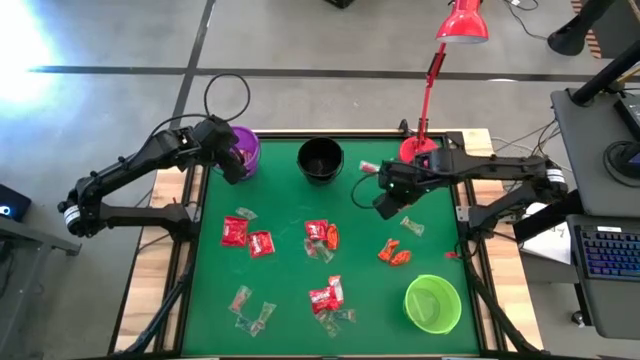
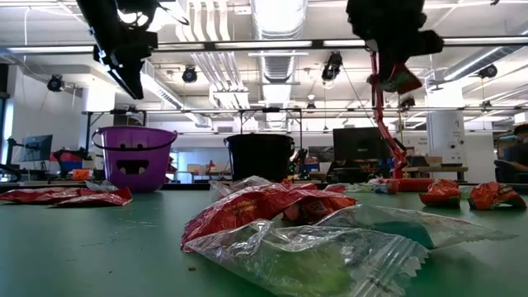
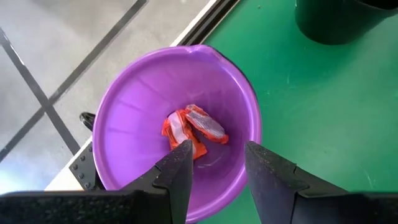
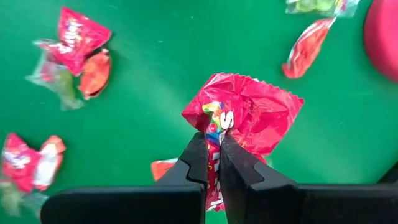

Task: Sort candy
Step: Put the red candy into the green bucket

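Right fingers (image 4: 212,163) pinching red candy (image 4: 249,115), raised above table (image 1: 290,215) right of black bowl (image 1: 320,160). Left fingers (image 3: 217,163) spread, empty, over purple bowl (image 3: 137,99).

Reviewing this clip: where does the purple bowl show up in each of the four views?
High view: purple bowl at the table's far left corner, under the left gripper.
Low view: left of centre.
Left wrist view: fills the middle, red candy inside.
Right wrist view: not in it.
Shared landmark: black bowl.
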Controlling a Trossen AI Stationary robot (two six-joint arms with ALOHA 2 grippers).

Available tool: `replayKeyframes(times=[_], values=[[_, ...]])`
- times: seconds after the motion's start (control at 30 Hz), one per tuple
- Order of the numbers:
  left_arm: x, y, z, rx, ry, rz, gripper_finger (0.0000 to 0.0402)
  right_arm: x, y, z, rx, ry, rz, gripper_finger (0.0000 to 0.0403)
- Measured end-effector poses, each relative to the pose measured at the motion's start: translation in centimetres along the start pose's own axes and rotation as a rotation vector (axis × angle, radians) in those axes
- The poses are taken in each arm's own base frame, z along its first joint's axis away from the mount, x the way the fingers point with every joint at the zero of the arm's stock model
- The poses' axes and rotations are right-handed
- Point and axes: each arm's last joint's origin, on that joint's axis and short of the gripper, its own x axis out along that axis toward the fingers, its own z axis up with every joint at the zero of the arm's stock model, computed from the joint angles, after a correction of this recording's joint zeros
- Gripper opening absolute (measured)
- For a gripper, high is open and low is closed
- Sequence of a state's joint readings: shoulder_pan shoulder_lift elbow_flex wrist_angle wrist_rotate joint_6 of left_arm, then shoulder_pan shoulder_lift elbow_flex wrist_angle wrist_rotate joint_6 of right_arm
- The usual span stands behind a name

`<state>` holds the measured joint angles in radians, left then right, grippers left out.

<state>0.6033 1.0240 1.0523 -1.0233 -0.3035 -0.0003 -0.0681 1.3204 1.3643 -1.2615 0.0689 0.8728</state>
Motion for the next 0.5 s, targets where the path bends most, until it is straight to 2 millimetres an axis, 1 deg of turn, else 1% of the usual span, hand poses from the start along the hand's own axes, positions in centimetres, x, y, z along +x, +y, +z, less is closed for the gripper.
replayKeyframes(times=[0.23,0.5], values=[[0.0,0.0,0.0,0.041,0.0,0.0,0.0127,-0.7,2.2,-3.7,0.03,0.141,0.08,0.0012],[0.0,0.0,0.0,0.071,0.0,0.0,0.0127,-1.4,4.5,-8.6,0.137,0.21,0.091,0.0012]])
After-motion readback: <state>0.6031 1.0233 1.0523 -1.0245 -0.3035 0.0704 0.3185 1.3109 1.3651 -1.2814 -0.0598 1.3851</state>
